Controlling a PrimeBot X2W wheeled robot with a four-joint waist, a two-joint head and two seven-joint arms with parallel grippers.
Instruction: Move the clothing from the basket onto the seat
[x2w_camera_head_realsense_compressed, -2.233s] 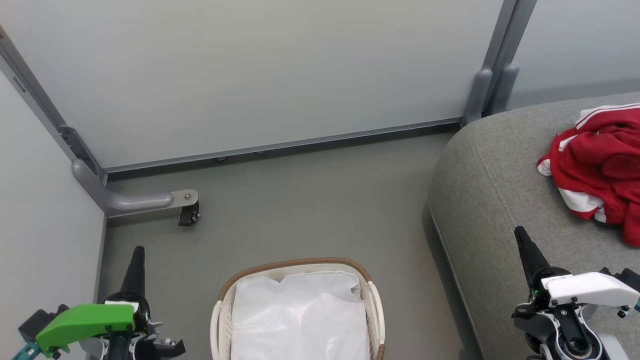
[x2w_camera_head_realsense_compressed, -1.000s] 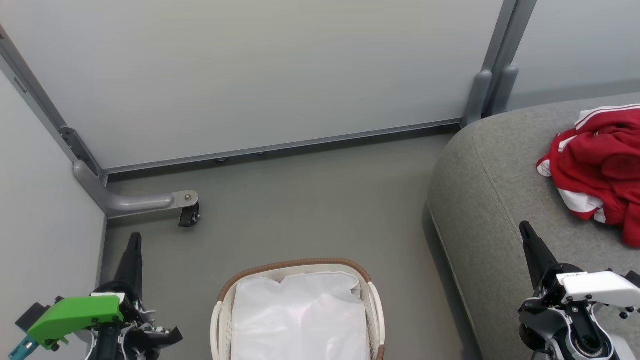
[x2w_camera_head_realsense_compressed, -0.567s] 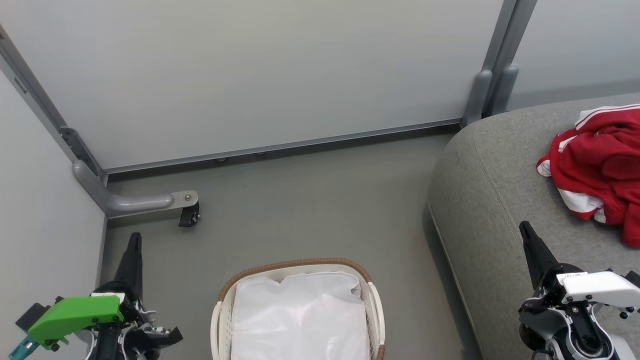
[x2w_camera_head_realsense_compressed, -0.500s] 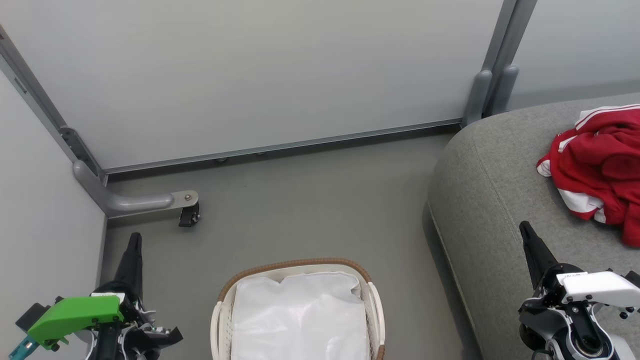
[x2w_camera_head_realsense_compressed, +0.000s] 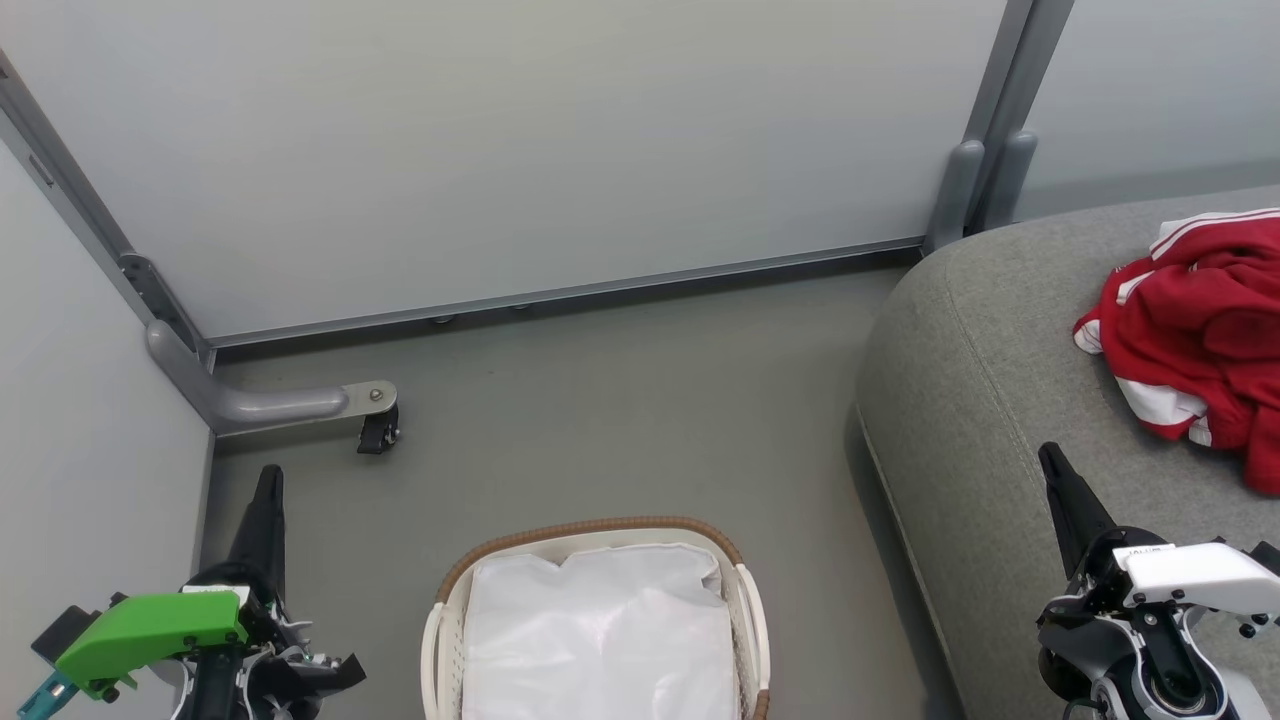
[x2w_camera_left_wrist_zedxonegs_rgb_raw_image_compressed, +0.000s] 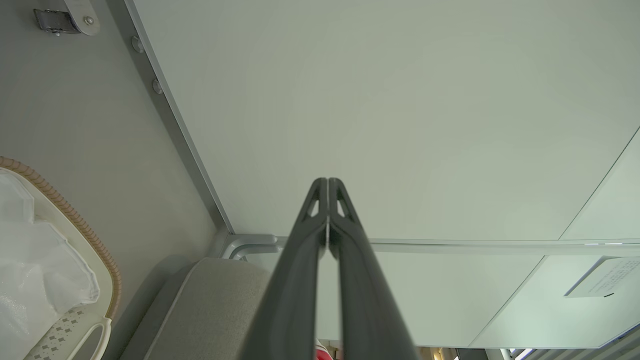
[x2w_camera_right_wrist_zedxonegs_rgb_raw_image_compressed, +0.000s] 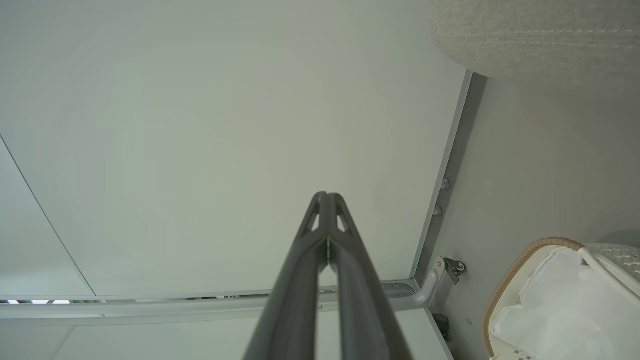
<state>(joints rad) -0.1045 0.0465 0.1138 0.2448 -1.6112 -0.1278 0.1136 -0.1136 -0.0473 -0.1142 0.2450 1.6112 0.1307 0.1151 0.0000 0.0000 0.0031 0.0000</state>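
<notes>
The bright red soft fabric garments with white stripes and trim (x2w_camera_head_realsense_compressed: 1195, 330) are seen lying in a crumpled heap on the large grey woven-fabric couch cushion (x2w_camera_head_realsense_compressed: 980, 400), at the far right. The oval white perforated plastic basket with a brown woven rim (x2w_camera_head_realsense_compressed: 590, 526) stands on the floor at the near centre. In the part of it that is in view, only its white cloth liner (x2w_camera_head_realsense_compressed: 600, 640) can be made out.

The garments are judged to be light and limp: they would sag and hang when lifted, and they are neither fragile nor slippery. If they must be taken again, a raised fold on top of the heap, or the thicker white-trimmed edge on its left side, would be pinched most easily — a flat layer would give the fingers little to close on.

The left gripper (x2w_camera_head_realsense_compressed: 268, 472) is held at the near left above the floor, with its two dark fingers pressed together on nothing. The right gripper (x2w_camera_head_realsense_compressed: 1047, 452) is held at the near right above the cushion, also closed and empty, well apart from the garments.

Compared with the earliest frame, the tip of the left gripper is found a little farther and more to the left, and its green housing is slightly higher. The right gripper is shifted slightly to the right. In the last second no change is noticed, and the garments and the basket are where they were.
</notes>
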